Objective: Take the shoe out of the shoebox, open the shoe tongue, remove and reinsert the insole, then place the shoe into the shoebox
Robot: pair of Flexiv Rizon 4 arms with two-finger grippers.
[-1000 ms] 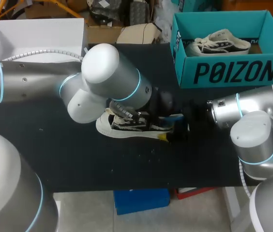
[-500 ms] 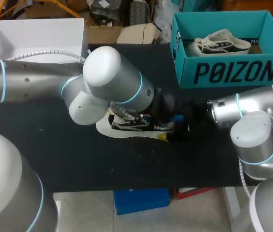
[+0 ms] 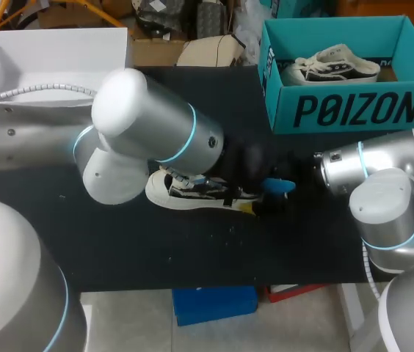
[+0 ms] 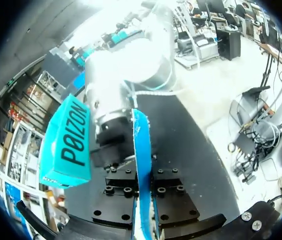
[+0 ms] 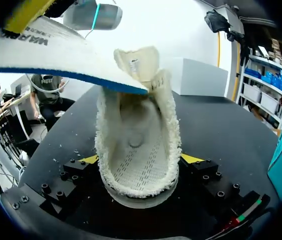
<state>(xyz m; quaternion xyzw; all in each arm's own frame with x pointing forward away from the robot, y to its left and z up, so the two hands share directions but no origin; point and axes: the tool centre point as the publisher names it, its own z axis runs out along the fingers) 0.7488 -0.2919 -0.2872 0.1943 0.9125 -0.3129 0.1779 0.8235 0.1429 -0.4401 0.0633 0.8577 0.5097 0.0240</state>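
Blue-edged insole (image 5: pixel 56 55): your left gripper (image 4: pixel 143 220) pinches it edge-on between both fingers, and it hangs above the shoe (image 5: pixel 138 150), clear of the footbed. The shoe lies on the table (image 3: pixel 119 249) with its opening upward. Its heel end sits between the fingers of your right gripper (image 5: pixel 140 159), which press against it from both sides. Its toe points away from that gripper, toward the side your left arm comes in from.

Check this relation before the next move, judged to be reinsertion. In the right wrist view the insole slants down across the shoe's long axis, with one end at the collar just beside the raised tongue (image 5: pixel 137 62). Contact there cannot be confirmed. The insole likely needs turning into line with the shoe's long axis, then feeding toe-ward under the tongue. Your left arm is nearer the opening; your right arm steadies the heel. The shoebox (image 3: pixel 339 110) stands well apart from the shoe, beyond its heel end.
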